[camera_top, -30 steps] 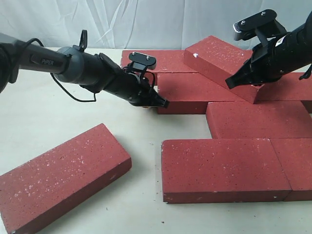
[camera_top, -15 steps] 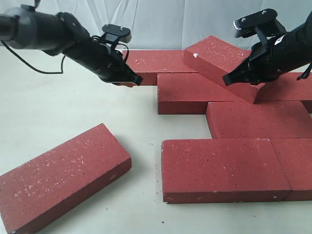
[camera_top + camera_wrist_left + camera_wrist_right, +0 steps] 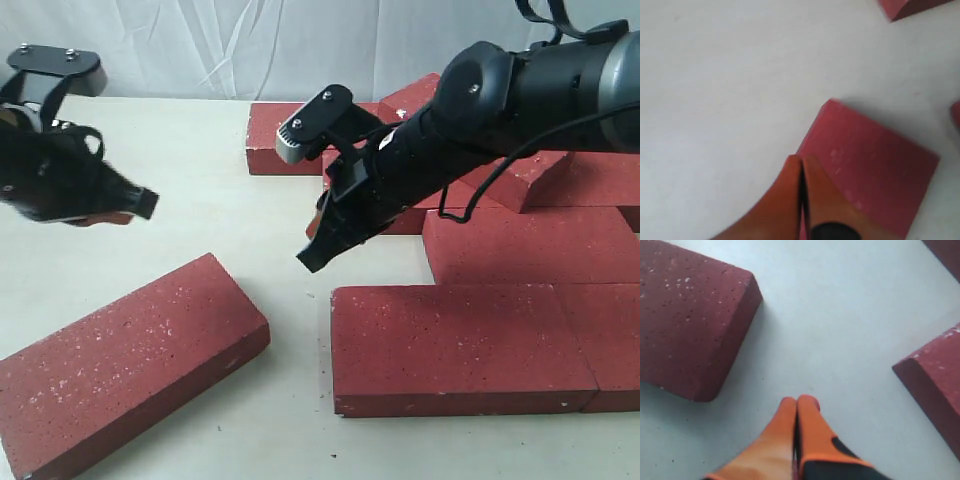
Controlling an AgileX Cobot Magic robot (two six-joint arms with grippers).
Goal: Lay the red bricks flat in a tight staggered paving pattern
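Surface: pale table (image 3: 150,270), with a creased white cloth backdrop (image 3: 300,40) behind.
Brick count: we count at least seven red bricks (image 3: 530,245) in the exterior view. The right arm hides part of the back rows.
Left gripper (image 3: 146,204): orange fingers (image 3: 790,190) are pressed together with nothing between them.
Right gripper (image 3: 312,258): fingers (image 3: 812,425) are likewise closed and empty, over bare table.
Loose brick (image 3: 130,360): lies flat and askew beneath both tools, clear of the paving.
Front brick (image 3: 460,345): lies flat, its corner just beside the right gripper's tips.
Tilted brick (image 3: 530,180): behind the right arm, leaning on the laid rows.
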